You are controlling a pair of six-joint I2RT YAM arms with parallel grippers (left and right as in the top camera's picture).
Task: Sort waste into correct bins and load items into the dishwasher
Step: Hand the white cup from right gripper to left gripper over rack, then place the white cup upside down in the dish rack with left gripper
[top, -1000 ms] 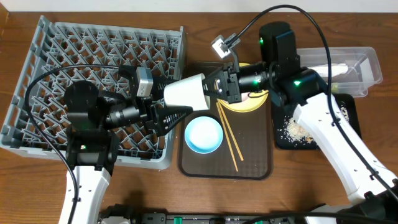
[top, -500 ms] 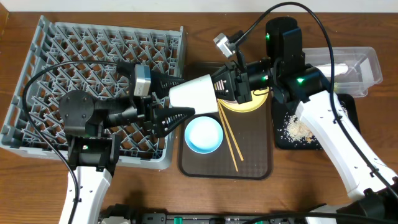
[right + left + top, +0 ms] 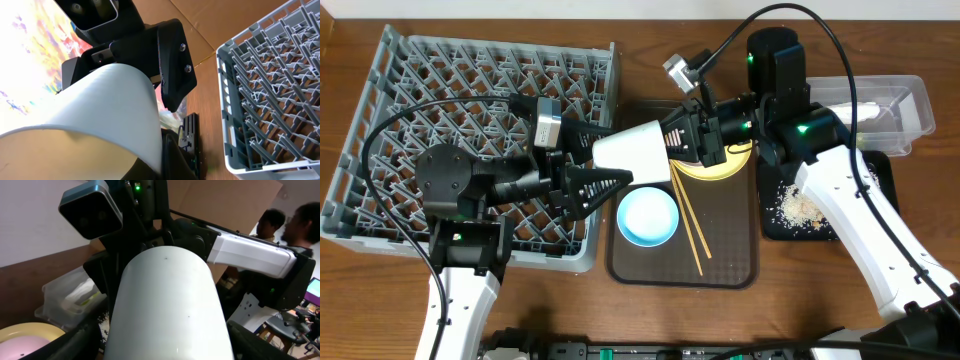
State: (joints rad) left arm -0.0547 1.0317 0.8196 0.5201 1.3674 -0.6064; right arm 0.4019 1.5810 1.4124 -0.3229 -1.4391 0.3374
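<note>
White cup (image 3: 632, 150) between left hand (image 3: 614, 157) and right hand (image 3: 674, 146)

The white cup (image 3: 95, 115) is seen close up across the left and middle of the frame, its smooth outer wall turned to the camera and its rim curving along the bottom. Behind it the left gripper (image 3: 131, 56) is seen, 1 black finger (image 3: 175, 65) with 2 screws lying at the cup's right edge. To the right, a corner of the grey dish rack (image 3: 270, 85) with its upright pegs is set on the brown wooden table (image 3: 205, 107)
</note>
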